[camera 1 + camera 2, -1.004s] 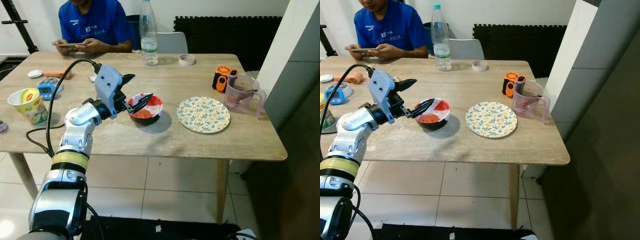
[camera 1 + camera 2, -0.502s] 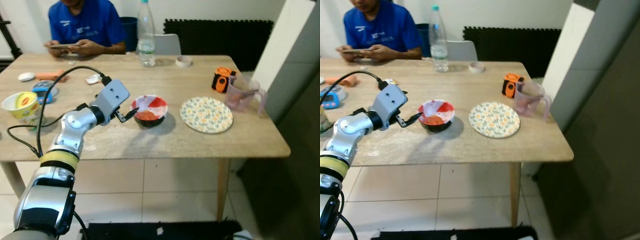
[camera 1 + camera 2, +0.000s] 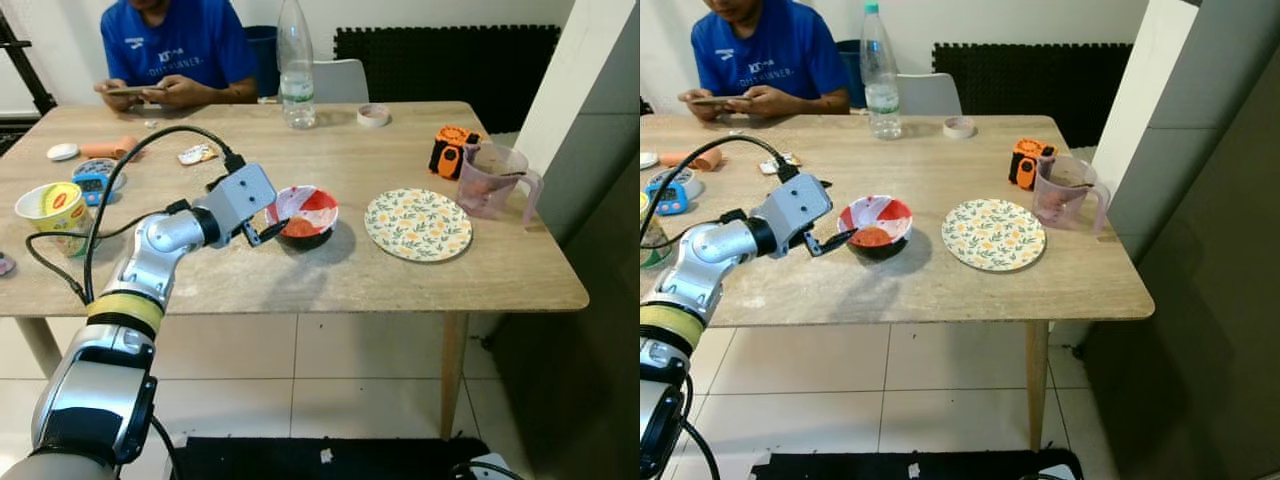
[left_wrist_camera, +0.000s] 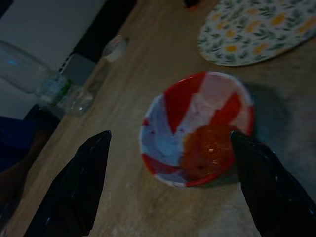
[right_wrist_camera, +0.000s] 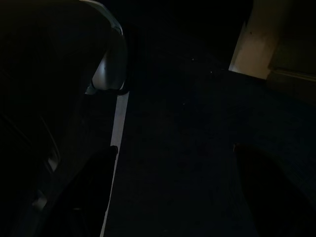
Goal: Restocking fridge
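A red and white bowl [image 3: 305,212] with a round red-orange fruit [image 4: 208,150] in it stands on the wooden table [image 3: 300,280], near the middle. My left gripper [image 3: 271,221] is well above the table at the bowl's left side, pointing at it. It is open; in the left wrist view its two black fingers [image 4: 79,187] stand wide apart, with the bowl [image 4: 197,128] just beyond their tips and nothing held. The right wrist view is very dark; my right gripper [image 5: 170,153] hangs idle there with its fingers apart.
A floral plate [image 3: 418,224] lies right of the bowl, then a purple jug [image 3: 490,180] and an orange-black gadget [image 3: 448,153]. A water bottle [image 3: 293,65] and tape roll [image 3: 374,116] stand at the back. A person in blue [image 3: 180,50] sits behind. A yellow cup [image 3: 52,208] stands far left.
My left gripper has turned and come down from over the bowl's rim to a height still well above the table at the bowl's left side. The camera has shifted a little.
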`<state>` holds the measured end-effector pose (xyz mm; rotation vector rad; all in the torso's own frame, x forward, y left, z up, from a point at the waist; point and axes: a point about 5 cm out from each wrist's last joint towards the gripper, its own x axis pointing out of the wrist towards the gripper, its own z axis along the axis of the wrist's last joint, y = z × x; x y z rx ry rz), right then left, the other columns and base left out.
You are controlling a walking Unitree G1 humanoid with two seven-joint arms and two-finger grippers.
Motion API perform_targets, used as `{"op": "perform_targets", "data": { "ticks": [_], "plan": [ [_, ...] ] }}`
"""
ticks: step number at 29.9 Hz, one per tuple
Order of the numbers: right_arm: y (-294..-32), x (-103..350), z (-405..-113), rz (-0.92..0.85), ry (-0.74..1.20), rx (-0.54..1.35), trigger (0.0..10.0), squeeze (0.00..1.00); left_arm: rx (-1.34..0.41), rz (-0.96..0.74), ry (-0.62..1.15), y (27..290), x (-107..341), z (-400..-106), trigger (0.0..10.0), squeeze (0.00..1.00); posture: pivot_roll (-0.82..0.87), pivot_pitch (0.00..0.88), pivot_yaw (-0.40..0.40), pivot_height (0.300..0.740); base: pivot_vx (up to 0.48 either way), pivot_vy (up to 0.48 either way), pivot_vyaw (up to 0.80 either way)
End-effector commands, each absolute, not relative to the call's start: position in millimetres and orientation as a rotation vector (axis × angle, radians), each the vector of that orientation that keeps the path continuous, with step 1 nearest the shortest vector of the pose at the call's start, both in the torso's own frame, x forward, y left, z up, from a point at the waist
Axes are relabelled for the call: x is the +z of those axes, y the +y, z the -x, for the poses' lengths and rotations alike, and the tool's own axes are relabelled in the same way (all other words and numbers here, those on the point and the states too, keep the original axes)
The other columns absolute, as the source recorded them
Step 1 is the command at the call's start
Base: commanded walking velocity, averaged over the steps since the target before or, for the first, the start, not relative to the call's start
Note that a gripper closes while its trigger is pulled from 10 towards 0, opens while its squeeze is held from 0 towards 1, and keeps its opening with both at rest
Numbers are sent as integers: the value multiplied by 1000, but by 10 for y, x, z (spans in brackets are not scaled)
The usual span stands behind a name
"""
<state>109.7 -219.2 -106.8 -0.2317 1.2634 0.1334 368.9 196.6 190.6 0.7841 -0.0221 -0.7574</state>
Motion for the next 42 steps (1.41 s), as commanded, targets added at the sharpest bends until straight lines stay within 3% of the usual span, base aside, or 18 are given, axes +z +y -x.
{"op": "perform_targets", "data": {
  "ticks": [1, 16, 42],
  "plan": [
    [-2189, -1076, -1071, 223, 1269, 127, 10000, 0, -836, -811, -32, 1872, 1902, -3663, 10000, 0, -4, 0, 26, 740, 0, 0, 0],
    [-2174, -1093, -1019, 210, 1278, 116, 10000, 0, -999, -873, 66, 1653, 1726, -3653, 10000, 0, -11, 0, 37, 740, 0, 0, 0],
    [-2234, -1116, -855, 244, 1288, 103, 10000, 0, -839, -1019, 74, 1347, 1785, -3907, 10000, 0, -42, 28, 50, 740, 0, 0, 0]
  ]
}}
